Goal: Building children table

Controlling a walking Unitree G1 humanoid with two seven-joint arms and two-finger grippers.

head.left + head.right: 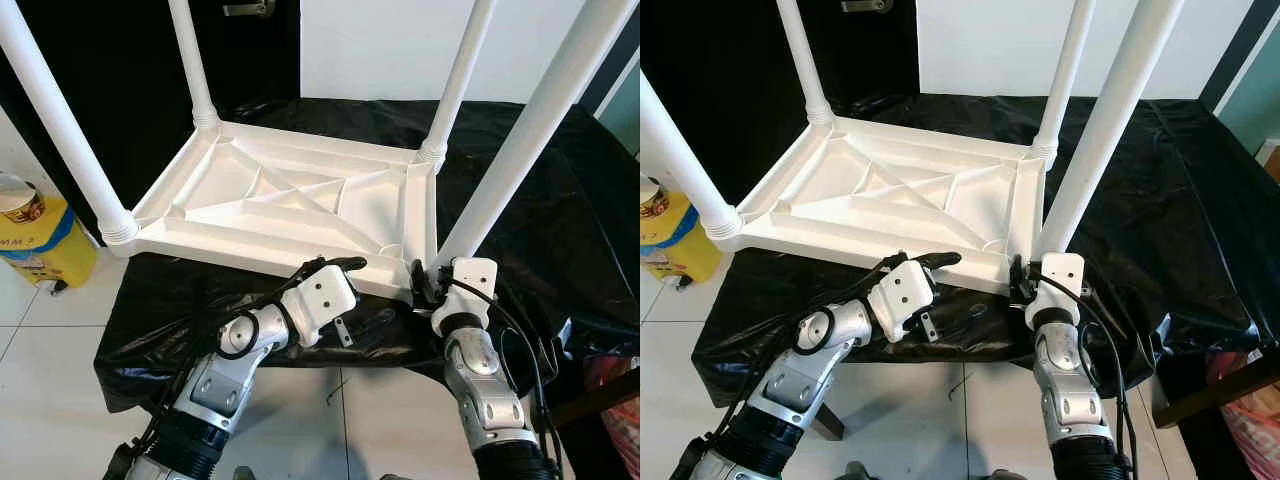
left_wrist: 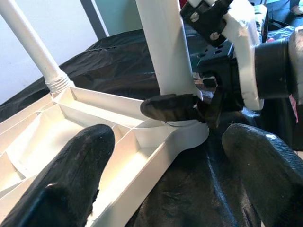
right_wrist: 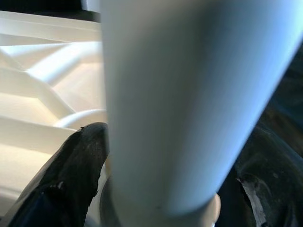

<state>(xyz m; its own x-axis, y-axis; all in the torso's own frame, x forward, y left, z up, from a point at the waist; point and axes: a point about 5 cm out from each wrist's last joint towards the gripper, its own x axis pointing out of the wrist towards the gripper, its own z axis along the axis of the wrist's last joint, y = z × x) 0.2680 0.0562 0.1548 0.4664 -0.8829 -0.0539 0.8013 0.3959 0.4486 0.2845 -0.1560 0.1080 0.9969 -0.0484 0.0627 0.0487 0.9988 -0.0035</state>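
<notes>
The near-right leg (image 1: 1095,140) stands upright in its corner socket, its lower end between the right gripper's open jaws. The left gripper (image 1: 335,268), jaws wide, is held just beside, over the tabletop (image 1: 280,200) rim on the bench (image 1: 1160,200).

This looks like a room in a home or a small work room, but it is hard to be sure. The floor (image 1: 40,340) is made of big white tiles. A plain white wall (image 1: 380,50) stands at the back, with a dark door (image 1: 130,60) beside it. A crinkly black plastic sheet (image 1: 1160,220) covers a low table. A yellow plastic tub (image 1: 45,250) sits on the floor with a paper cup (image 1: 20,197) on top.
</notes>
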